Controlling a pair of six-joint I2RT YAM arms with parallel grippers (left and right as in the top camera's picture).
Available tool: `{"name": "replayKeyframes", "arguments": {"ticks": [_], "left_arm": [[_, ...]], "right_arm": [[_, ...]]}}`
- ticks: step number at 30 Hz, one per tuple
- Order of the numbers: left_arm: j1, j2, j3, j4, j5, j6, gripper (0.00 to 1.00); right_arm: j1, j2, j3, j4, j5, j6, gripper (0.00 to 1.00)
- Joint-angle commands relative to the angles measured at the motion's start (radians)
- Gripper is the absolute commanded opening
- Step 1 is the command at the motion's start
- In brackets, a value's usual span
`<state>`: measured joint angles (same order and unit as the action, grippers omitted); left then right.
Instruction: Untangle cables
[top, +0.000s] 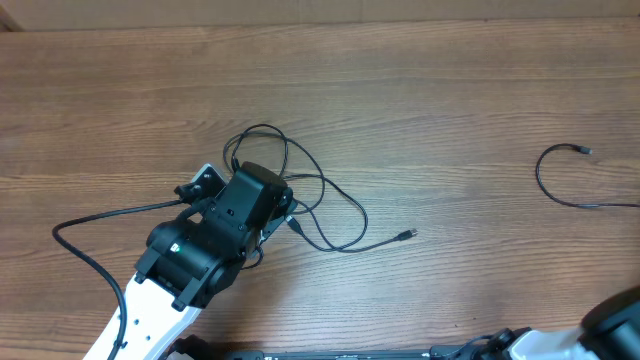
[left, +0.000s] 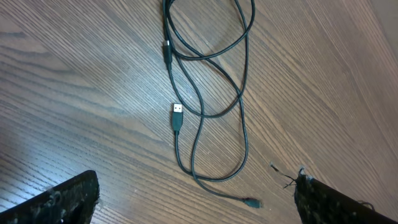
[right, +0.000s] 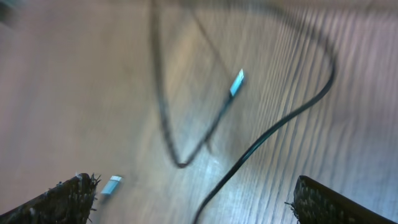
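Left gripper (left: 196, 202): jaws fully spread, empty, above looped cables (top: 325, 182) left of tabletop (top: 420, 80) centre; USB plug (left: 176, 113) lying loose among the loops; right gripper (right: 199, 196): jaws spread wide, empty, over blurred cord (right: 286, 121), silver plug (right: 237, 82) beside it; lone cable (top: 540, 175) at right edge, well apart; open wood between.

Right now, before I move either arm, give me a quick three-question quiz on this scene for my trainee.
1. True or false: one cable lies apart from the tangle, toward the right side of the table.
2. The left gripper is: A open, B shut on a cable, C shut empty.
3. Fill in: the USB plug in the left wrist view has a ____ tip.
Key: 1 true; 2 A; 3 silver.
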<state>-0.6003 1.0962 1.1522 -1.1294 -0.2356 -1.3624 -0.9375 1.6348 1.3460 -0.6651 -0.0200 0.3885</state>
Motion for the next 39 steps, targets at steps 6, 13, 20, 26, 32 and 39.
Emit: {"name": "replayKeyframes", "arguments": {"ticks": [6,13,20,26,32,39], "left_arm": [[-0.002,0.003,0.000,0.000,-0.007,-0.003,1.00],[-0.002,0.003,-0.001,0.000,-0.007,-0.003,0.99],[-0.002,0.003,-0.001,0.000,-0.007,-0.003,0.99],[-0.002,0.003,0.000,0.000,-0.007,-0.003,0.99],[-0.002,0.003,-0.001,0.000,-0.007,-0.003,0.99],[-0.002,0.003,-0.001,0.000,-0.007,-0.003,0.99]], "right_arm": [[0.006,-0.312,0.005,0.085,-0.260,0.008,1.00],[0.025,-0.373,0.004,0.117,-0.847,0.008,1.00],[0.139,-0.372,0.002,-0.332,-1.021,-0.155,1.00],[0.333,-0.372,0.001,-0.678,-0.857,-0.517,1.00],[0.558,-0.373,-0.031,-0.787,-0.733,-0.527,1.00],[0.777,-0.372,-0.210,-0.568,-0.810,-0.452,1.00]]}}
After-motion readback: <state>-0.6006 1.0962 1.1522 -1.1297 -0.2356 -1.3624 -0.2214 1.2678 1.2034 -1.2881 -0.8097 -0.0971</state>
